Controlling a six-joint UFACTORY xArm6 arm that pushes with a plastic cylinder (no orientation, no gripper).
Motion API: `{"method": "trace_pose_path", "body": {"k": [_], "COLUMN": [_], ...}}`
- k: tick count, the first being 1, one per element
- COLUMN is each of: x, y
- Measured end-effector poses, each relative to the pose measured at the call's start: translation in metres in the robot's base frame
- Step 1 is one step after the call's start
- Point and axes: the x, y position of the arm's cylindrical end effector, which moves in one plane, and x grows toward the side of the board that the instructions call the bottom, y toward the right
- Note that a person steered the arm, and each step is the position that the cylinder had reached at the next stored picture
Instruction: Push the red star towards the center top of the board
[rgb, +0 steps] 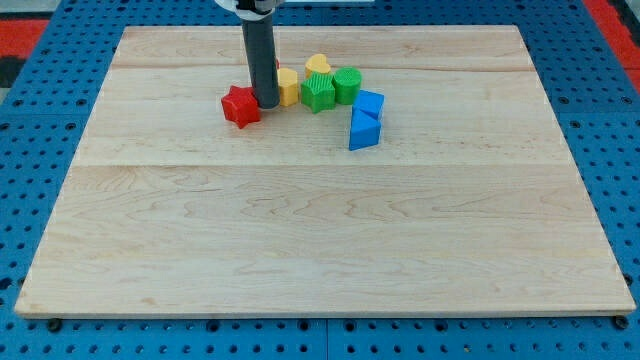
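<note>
one tip beside red star

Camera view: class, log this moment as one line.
tip touching red star block right side | star left of block cluster | not yet top centre

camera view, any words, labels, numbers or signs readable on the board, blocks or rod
None: no text, label, number or sign can be read anywhere in this view.
The wooden board is bare wood grain.
The red star, the yellow blocks, the green blocks and the blue blocks carry no markings.
The dark rod ending in my tip, just to the view's right of the red star, shows no print.
</note>
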Motion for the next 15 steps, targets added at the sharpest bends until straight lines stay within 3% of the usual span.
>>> {"method": "trace_pose_path", "body": {"k": [2,4,6,7,8,9,10,11,12,13,15], "x": [0.013,0.052,0.002,0.008,0.026,-0.029,-0.038,-0.027,-0.018,0.034,0.033], "y": [0.005,-0.040,-0.050,-0.064,-0.125,-0.147,-0.080,-0.053,-0.089,-0.104,-0.068]}}
